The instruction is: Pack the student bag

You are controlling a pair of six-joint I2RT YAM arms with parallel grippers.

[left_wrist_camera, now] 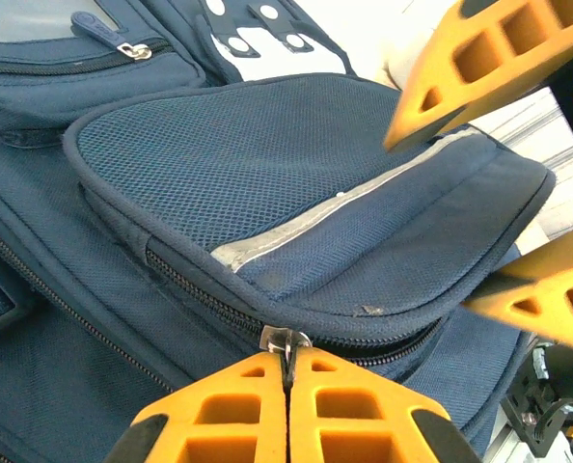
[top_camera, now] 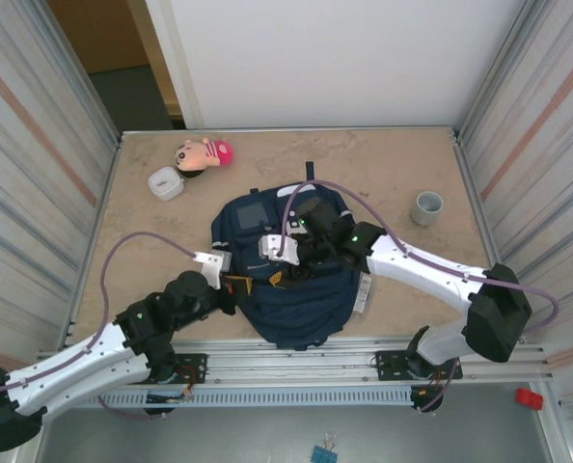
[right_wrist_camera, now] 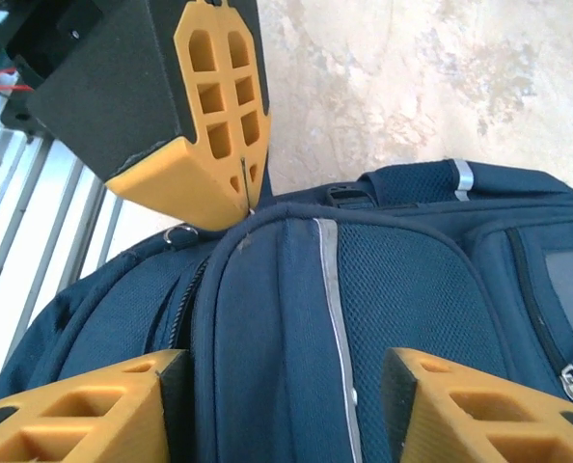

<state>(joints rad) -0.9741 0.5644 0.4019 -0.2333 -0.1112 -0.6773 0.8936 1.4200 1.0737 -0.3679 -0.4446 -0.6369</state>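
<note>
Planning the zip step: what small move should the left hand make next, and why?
Probably drag the left hand along the zip track. It is shut on the zipper pull of the front pocket of the student bag, and that pocket looks closed. The right hand stands open astride the pocket, placed to steady it.

The left arm (top_camera: 84, 362) and right arm (top_camera: 431, 265) share white links, black joints, lilac cables (top_camera: 137, 234) and orange fingers (left_wrist_camera: 311, 365) with rectangular cut-outs.
</note>
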